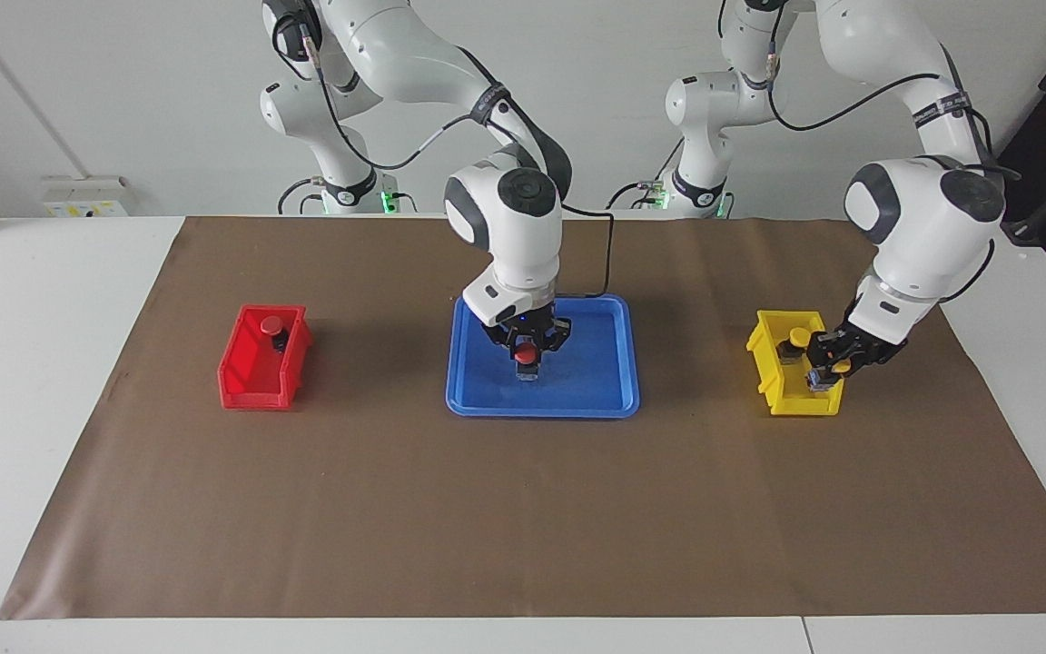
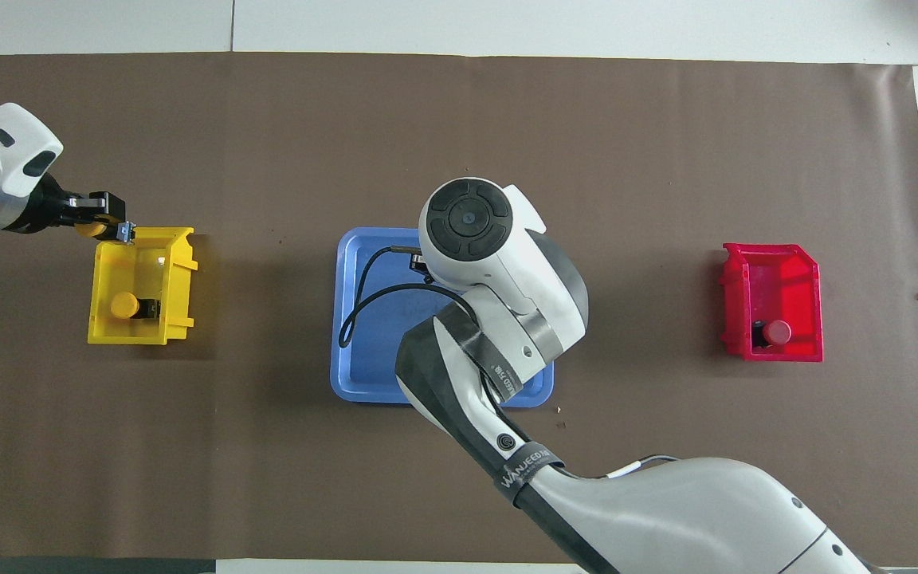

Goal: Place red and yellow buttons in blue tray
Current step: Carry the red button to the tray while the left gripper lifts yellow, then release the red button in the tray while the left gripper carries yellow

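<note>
Right gripper (image 1: pixel 528 356) clenching red button (image 1: pixel 527 352) low over blue tray (image 1: pixel 478 391); be lowering until base is sitting flat, then releasing

Left gripper (image 1: pixel 830 371) grasping yellow button (image 1: pixel 839 367) over yellow bin (image 1: pixel 795 400); be lifting straight, clearing rim

Others sitting in bins

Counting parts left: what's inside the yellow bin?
One yellow button lies inside the yellow bin. The left gripper, over its rim, is shut on a second yellow button. Nothing else shows inside.

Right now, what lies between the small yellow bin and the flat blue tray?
Only bare brown mat, plain in both views, between yellow bin and blue tray.
</note>
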`<state>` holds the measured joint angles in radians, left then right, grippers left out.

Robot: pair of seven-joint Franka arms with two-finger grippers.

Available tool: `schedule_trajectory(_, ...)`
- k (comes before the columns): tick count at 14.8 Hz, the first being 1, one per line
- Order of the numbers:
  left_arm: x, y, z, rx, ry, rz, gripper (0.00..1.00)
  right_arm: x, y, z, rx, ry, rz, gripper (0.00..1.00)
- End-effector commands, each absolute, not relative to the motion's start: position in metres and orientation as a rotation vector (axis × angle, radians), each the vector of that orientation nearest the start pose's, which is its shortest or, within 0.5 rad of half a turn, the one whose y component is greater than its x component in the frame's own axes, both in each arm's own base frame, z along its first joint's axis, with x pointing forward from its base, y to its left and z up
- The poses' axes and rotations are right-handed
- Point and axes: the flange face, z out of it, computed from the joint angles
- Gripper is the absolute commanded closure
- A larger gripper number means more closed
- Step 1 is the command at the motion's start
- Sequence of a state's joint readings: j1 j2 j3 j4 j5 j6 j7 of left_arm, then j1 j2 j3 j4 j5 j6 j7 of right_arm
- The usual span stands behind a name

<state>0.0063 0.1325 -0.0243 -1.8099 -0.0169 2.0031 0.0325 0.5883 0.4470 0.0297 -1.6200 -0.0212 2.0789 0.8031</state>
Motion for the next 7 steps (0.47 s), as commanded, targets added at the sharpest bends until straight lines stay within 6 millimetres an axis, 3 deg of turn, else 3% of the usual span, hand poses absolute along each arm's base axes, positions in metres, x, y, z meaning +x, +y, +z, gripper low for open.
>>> schedule_trajectory(1, 0.6, -0.011, 0.548, -3.145, 0.045, -0.037, 0.98, 0.548, 0.383, 0.357, -3.122, 0.296, -0.051, 0.81)
schedule_trajectory(2, 0.592, -0.01, 0.572, -3.145, 0.045, -0.01, 0.98, 0.542, 0.388, 0.348, -3.127, 0.284, -0.043, 0.76)
schedule_trajectory(3, 0.583, -0.011, 0.593, -3.145, 0.048, 0.026, 0.98, 0.543, 0.386, 0.349, -3.129, 0.291, -0.04, 0.46)
schedule_trajectory(4, 0.576, -0.012, 0.61, -3.144, 0.051, 0.043, 0.98, 0.545, 0.384, 0.352, -3.132, 0.296, -0.035, 0.0)
schedule_trajectory(6, 0.573, -0.027, 0.614, -3.145, 0.063, 0.046, 0.98, 0.552, 0.382, 0.373, -3.148, 0.312, -0.012, 0.0)
schedule_trajectory(7, 0.568, -0.049, 0.604, -3.145, 0.039, 0.018, 0.98, 0.562, 0.377, 0.398, -3.155, 0.328, -0.012, 0.0)
